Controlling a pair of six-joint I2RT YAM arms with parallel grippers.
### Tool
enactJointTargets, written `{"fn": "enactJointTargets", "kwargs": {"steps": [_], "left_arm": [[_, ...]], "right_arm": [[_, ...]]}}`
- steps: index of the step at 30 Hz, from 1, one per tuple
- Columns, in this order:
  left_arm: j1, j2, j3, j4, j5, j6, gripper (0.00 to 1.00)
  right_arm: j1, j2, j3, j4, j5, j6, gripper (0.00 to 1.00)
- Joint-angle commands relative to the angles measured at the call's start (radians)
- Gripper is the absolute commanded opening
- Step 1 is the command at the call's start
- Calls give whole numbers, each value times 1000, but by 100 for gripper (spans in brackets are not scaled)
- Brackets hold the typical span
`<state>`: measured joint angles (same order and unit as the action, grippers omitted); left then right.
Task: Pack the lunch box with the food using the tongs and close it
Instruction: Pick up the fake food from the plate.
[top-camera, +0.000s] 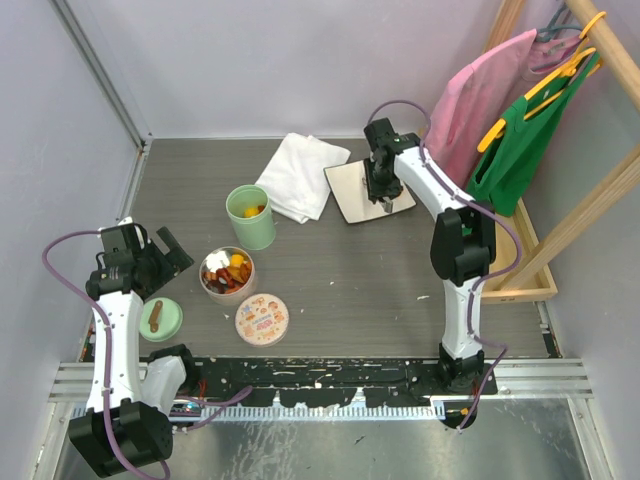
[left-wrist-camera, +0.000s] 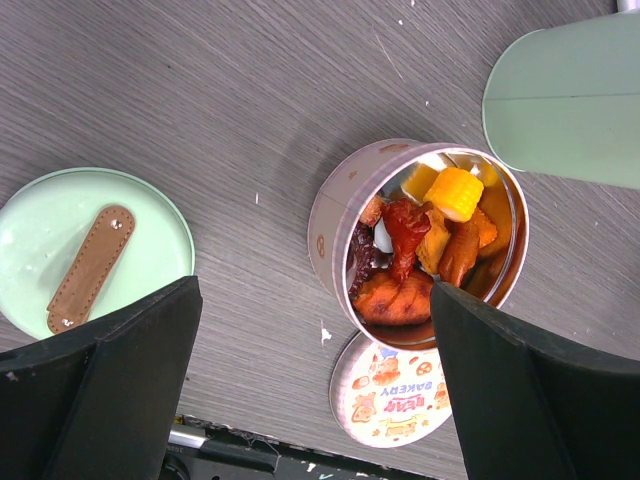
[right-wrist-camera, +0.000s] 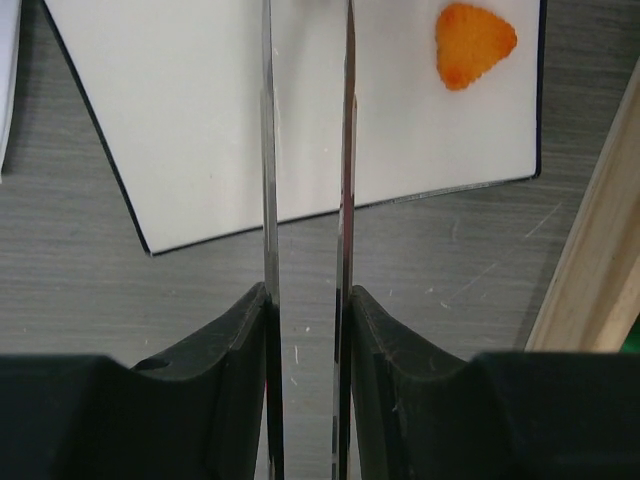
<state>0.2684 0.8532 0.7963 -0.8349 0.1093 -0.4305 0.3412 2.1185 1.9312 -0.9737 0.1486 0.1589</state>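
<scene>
My right gripper (top-camera: 383, 190) hangs over a white board (top-camera: 352, 190) at the back of the table, shut on the tongs (right-wrist-camera: 268, 200). The two thin metal arms run between its fingers (right-wrist-camera: 240, 340) with a narrow gap left between them. One orange triangular piece of food (right-wrist-camera: 475, 42) lies on the board (right-wrist-camera: 200, 110), to the right of the tongs. The round pink lunch box tin (top-camera: 227, 275) holds a heap of food (left-wrist-camera: 420, 250). My left gripper (top-camera: 165, 255) hovers open just left of the tin (left-wrist-camera: 345, 200), holding nothing.
A printed round lid (top-camera: 262, 319) lies in front of the tin. A mint-green lid (top-camera: 160, 320) with a brown knob (left-wrist-camera: 90, 265) lies to the left. A tall green cup (top-camera: 250, 217) and a white cloth (top-camera: 300, 175) sit behind. Pink and green clothes (top-camera: 475, 100) hang from a wooden rack (top-camera: 590, 200) on the right.
</scene>
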Motion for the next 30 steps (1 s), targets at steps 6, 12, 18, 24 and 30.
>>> {"fn": "enactJointTargets", "kwargs": {"steps": [6,12,18,24,30], "left_arm": [[-1,-11,19,31,9,7,98],[-1,-18,18,31,2,7,98],[-1,-16,19,31,5,7,98],[-1,-18,18,34,10,7,98],[-2,-17,19,33,9,7,98]], "right_arm": [[21,-208,-141,57,-52,3,35],[33,-244,-175,64,-76,12,35],[40,-262,-190,67,-81,16,35],[44,-272,-171,62,-91,20,34],[50,-313,-183,59,-99,30,34]]}}
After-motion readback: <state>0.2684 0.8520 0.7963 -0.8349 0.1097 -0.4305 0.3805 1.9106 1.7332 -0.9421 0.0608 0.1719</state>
